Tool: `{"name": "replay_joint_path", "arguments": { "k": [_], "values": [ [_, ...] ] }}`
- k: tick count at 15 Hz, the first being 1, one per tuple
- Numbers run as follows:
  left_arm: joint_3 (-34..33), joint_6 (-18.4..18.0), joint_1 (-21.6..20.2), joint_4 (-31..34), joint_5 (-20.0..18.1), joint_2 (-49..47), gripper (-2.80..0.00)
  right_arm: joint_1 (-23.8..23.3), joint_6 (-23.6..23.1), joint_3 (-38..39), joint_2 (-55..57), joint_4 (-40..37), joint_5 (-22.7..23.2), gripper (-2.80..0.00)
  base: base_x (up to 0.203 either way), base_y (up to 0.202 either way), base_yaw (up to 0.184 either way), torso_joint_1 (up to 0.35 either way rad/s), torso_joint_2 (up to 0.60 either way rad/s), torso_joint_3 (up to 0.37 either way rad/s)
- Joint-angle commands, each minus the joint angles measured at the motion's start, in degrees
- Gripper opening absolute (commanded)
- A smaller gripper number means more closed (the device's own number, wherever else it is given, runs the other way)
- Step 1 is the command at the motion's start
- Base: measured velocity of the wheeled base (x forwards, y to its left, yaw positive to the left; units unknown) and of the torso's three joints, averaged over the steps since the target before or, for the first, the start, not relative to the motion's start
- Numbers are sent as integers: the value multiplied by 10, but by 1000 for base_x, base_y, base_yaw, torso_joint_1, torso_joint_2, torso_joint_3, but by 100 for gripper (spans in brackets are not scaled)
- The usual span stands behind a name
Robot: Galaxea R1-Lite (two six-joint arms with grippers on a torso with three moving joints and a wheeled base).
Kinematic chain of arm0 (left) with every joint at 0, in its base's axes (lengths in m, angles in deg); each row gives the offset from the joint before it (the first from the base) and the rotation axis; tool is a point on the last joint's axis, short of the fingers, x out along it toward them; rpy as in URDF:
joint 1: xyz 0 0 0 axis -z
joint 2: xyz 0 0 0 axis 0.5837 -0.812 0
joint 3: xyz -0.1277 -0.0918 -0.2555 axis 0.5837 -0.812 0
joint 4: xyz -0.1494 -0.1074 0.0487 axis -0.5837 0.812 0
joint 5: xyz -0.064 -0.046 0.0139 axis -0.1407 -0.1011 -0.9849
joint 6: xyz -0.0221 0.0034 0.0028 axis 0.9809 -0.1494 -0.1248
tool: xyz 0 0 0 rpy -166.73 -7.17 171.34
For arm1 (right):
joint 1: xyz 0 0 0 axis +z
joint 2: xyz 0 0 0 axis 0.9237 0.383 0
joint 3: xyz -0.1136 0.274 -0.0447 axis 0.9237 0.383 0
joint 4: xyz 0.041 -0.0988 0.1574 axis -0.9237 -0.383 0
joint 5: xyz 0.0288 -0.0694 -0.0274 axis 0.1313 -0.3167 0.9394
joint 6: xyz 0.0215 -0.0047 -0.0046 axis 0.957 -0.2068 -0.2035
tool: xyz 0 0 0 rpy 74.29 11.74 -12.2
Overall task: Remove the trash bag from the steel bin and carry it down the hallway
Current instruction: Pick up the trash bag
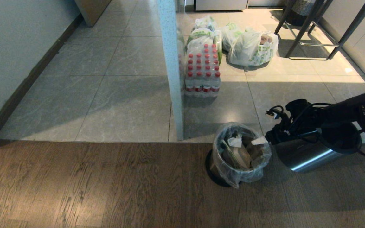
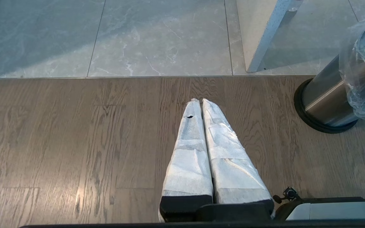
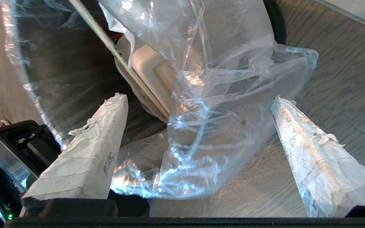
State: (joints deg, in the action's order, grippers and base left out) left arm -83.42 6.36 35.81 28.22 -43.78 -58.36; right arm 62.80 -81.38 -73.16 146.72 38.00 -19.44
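The steel bin stands on the wood floor just before the tile edge, lined with the clear trash bag, whose top folds over the rim. Brown cardboard and paper scraps show inside. My right gripper reaches in from the right to the bin's right rim. In the right wrist view it is open wide, and a loose fold of the bag lies between its taped fingers, unclamped. My left gripper is shut and empty, high over the wood floor, with the bin and bag off to its side.
A second steel cylinder with a black end lies under my right arm. A pale partition post stands behind the bin. Beyond it are a pack of red-capped bottles, white grocery bags and dark furniture legs. The tiled hallway runs far left.
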Motion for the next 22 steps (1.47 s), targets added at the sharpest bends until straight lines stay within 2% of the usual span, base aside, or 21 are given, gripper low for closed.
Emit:
{"name": "replay_joint_path", "arguments": {
  "k": [1,2,15,22],
  "values": [
    [0,0,0,0,0,0,-280,-2,-2,-2,9,1,3,0,0,0,0,0,0,0],
    [-1,0,0,0,0,0,-280,-3,1,-2,13,8,3,-280,0,0,0,0,0,0],
    [-1,0,0,0,0,0,-280,-3,-6,15,-27,28,2,-280,0,0,0,0,0,0],
    [-1,0,0,0,0,0,-280,12,-6,67,-84,20,1,-280,0,0,0,0,0,0]
  ]
}}
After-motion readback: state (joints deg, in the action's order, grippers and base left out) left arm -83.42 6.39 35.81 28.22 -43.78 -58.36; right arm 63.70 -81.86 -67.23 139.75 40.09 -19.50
